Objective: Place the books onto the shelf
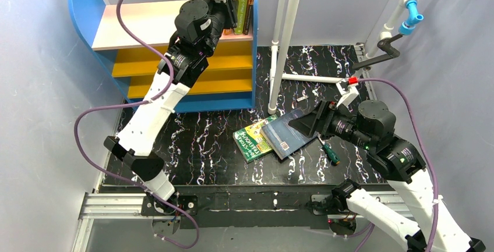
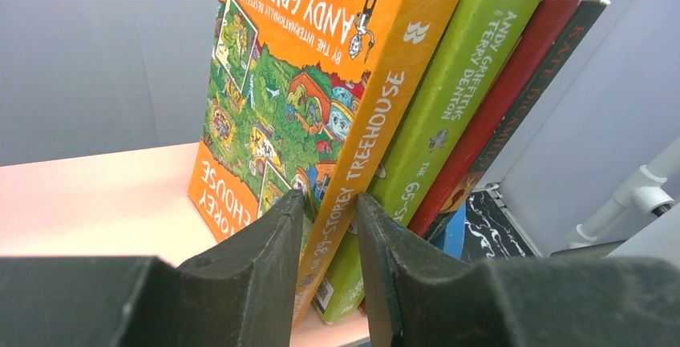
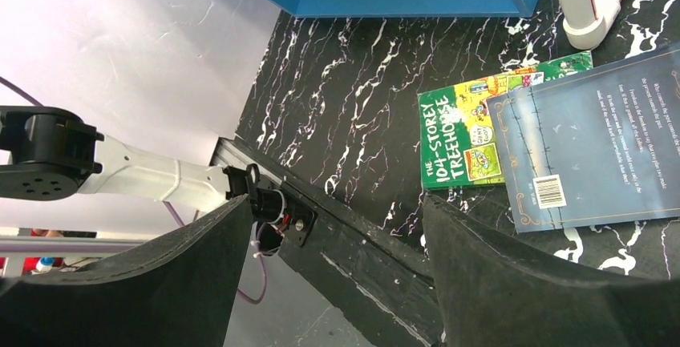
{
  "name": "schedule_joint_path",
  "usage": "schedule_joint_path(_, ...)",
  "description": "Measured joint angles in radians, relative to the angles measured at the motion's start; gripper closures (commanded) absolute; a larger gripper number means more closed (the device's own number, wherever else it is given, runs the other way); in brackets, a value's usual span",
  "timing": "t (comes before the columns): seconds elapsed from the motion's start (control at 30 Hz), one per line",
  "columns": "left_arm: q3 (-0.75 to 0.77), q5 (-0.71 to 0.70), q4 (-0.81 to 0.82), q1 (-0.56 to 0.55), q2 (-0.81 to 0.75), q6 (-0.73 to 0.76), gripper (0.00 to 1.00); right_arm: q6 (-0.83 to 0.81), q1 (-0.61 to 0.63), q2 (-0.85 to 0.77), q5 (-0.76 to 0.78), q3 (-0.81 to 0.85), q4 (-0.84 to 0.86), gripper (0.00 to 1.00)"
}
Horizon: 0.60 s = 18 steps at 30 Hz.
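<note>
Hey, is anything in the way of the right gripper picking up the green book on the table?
Yes: the dark blue book lies overlapping the green book's right edge, the side nearest the open right gripper. The rest of its cover is bare.

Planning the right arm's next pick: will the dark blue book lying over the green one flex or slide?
The dark blue book looks stiff, so it will probably hardly flex if pinched by one edge. It rests partly on the green book, so a push may slide it off.
</note>
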Motion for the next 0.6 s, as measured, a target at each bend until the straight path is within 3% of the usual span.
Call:
schedule_joint_path(0.3, 0.059, 0.001, -0.002, 0.000, 0.032, -0.002, 0.67, 0.002, 0.000, 0.026, -0.001, -0.005, 0.000, 0.16)
schedule_joint_path(0.6, -0.034, -0.042, 0.015, 0.004, -0.027, 0.024, 0.68, 0.019, 0.000, 0.051, -0.016, -0.048, 0.024, 0.16)
